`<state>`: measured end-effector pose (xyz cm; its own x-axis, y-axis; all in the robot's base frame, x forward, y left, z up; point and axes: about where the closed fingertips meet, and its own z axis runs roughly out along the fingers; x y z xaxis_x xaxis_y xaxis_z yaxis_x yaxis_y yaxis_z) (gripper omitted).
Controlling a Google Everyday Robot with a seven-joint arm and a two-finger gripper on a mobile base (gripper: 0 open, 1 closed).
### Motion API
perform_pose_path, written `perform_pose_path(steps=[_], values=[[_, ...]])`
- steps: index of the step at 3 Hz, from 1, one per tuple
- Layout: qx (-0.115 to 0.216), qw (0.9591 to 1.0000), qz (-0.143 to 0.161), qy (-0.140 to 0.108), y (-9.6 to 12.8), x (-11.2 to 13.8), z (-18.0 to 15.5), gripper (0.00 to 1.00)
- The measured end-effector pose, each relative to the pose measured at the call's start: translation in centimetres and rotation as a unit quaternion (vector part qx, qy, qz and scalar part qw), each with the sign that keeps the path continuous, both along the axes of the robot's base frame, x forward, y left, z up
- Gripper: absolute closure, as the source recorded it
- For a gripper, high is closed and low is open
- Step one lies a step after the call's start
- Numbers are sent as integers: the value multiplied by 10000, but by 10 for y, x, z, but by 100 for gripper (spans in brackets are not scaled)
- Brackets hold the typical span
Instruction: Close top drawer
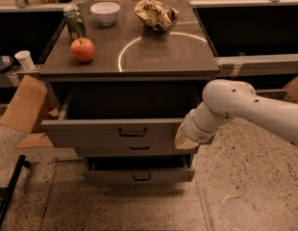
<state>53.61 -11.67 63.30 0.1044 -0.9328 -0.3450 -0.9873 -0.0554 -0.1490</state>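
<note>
Top drawer (91, 133) stands open, with the gripper (184, 139) at the right end of its front; whether it grips cannot be told.

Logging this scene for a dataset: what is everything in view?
wide grey top drawer: one, grey, pulled out
shorter grey drawers: two, grey, beneath it
round red apple: one, red, cabinet top left
green drink can: one, green, behind apple
white round bowl: one, white, beside can
crumpled snack bag: one, yellowish, beside bowl
white paper cup: one, white, left edge
brown cardboard sheet: one, brown, lower left
white robot arm: one, white, right
gripper: one, pale, top drawer's right end
</note>
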Motion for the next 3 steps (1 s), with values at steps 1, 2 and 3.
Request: perform_pose_path(steps=[1,2,3], values=[[67,9999,-72,-50,1,24,-4,85],[68,9999,-72,-50,2,23,-4,62],[123,9999,-109,-19,6,52,-9,39]])
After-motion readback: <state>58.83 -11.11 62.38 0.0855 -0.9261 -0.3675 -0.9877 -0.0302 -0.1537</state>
